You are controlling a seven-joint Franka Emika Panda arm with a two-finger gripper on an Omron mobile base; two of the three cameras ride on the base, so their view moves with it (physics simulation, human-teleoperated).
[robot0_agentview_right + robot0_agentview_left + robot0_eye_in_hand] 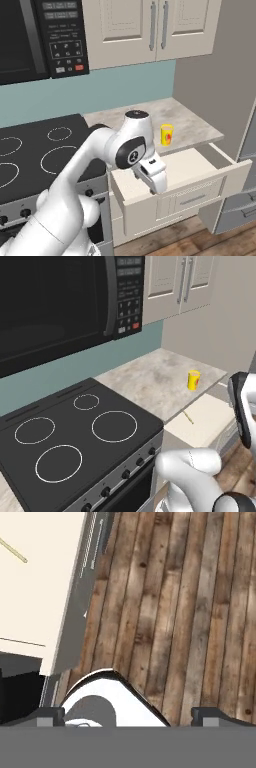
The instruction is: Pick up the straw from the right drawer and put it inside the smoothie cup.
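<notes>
Nearby, the straw (188, 417) lay in the open right drawer (192, 167).
End effector (127, 714) fingers stood apart above wood floor (190, 612); smoothie cup (166, 134) stood on the bench (150, 381) beside the stove (75, 431).

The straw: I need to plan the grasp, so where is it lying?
The straw lies flat in the open right drawer, near its back edge, just below the counter where the cup stands.

The speckled grey counter (150, 381) carries the smoothie cup (193, 380), upright toward its 3 o'clock edge. The open right drawer (192, 167) below holds the straw (188, 417) flat on its pale floor
</notes>
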